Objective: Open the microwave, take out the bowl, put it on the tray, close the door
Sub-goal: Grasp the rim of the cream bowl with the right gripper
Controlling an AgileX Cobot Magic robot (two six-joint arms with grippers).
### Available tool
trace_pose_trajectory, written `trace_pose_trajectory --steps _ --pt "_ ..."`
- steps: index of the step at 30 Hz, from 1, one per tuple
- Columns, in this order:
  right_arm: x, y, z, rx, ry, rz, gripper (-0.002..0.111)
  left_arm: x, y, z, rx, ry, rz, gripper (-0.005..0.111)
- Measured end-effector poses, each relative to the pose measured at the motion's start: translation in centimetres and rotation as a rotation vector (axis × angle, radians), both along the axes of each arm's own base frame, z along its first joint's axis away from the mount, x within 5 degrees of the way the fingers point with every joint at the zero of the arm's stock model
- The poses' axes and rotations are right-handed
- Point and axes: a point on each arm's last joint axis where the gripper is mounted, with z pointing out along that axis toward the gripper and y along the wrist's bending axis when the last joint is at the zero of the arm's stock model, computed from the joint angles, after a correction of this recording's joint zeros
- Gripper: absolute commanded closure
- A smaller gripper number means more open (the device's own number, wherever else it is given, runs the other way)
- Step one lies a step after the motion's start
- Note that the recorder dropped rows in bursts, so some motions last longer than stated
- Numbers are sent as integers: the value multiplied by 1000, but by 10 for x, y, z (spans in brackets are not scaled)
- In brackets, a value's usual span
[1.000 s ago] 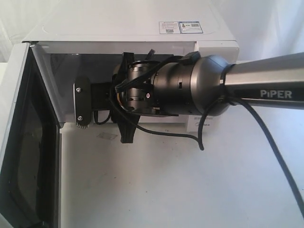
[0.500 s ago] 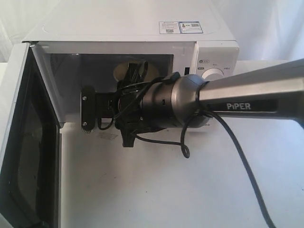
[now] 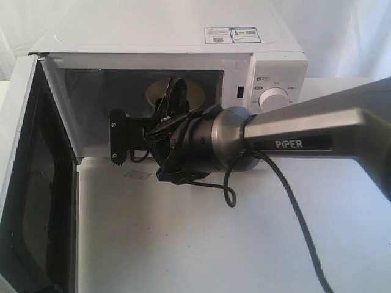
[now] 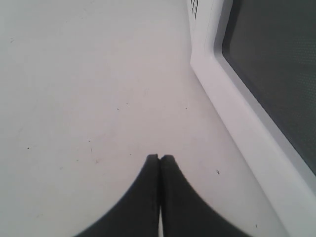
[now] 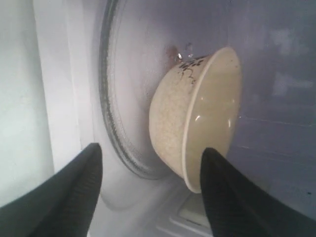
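One microwave (image 3: 153,36), one bowl (image 5: 197,118), two pincers (image 4: 159,158) (image 5: 150,150), two stickers (image 3: 218,35) (image 3: 245,34), one dial (image 3: 276,97).

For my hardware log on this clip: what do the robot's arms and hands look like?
The right arm is a grey metallic tube lettered PiPER in white, ending in a rounded dark wrist. A loose black cable trails from it. The right hand has dark, tapering fingers. The left hand shows two matte black fingers with curved outer edges.
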Motion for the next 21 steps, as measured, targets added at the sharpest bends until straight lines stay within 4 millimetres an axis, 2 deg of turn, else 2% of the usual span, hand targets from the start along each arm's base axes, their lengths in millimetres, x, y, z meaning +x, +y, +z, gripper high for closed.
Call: trace_pose_trajectory --steps 16,21 --pt "3 2 4 57 -53 -9 53 0 0 0 0 0 0 107" --pt "9 -4 -1 52 -48 -28 53 0 0 0 0 0 0 107"
